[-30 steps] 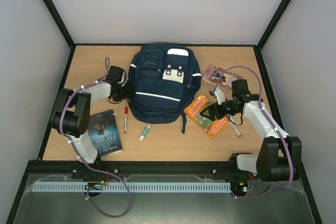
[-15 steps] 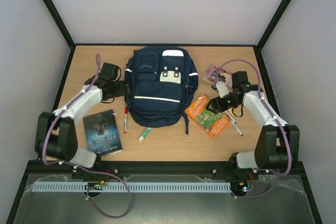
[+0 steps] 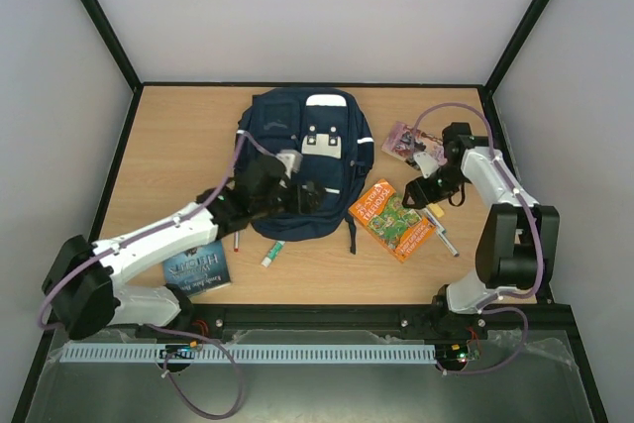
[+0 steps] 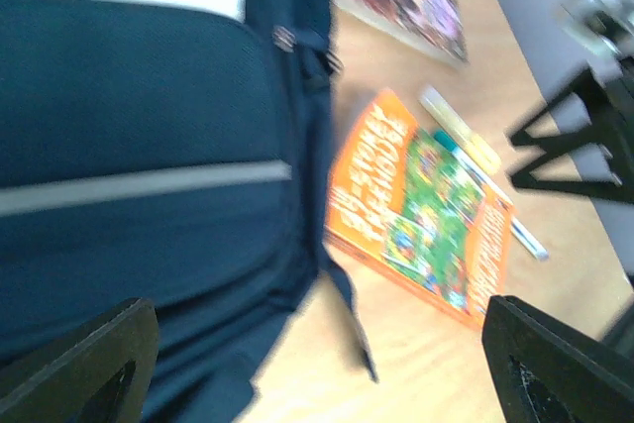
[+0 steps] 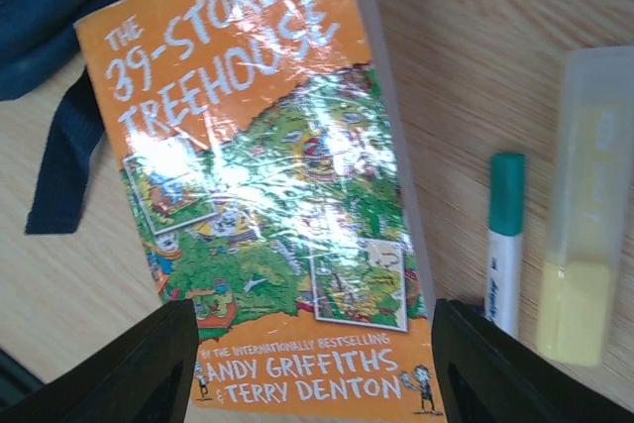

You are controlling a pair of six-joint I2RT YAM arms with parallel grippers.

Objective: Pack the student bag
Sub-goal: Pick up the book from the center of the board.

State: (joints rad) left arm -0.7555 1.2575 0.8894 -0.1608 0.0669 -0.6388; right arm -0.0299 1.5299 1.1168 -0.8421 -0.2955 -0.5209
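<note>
The student bag (image 3: 297,136) is a navy backpack with white patches, lying flat at the middle of the table. My left gripper (image 3: 319,197) hovers over its near part, open and empty. In the left wrist view the bag (image 4: 129,136) fills the left side, and my gripper (image 4: 327,373) spans its lower edge, a loose strap (image 4: 347,314) and bare wood. My right gripper (image 3: 428,189) is open above the orange book (image 3: 391,217). In the right wrist view that gripper (image 5: 312,369) straddles the near end of the book (image 5: 267,165) without holding it.
A pink book (image 3: 410,140) lies at the back right. Beside the orange book are a teal-capped marker (image 5: 505,245) and a yellow highlighter (image 5: 584,225). A dark book (image 3: 196,266), a red pen (image 3: 236,240) and a green-capped stick (image 3: 273,252) lie at the front left.
My left arm has swung from the bag's left side across to its near part, and its jaws have opened wide. My right gripper has shifted slightly back above the orange book.
</note>
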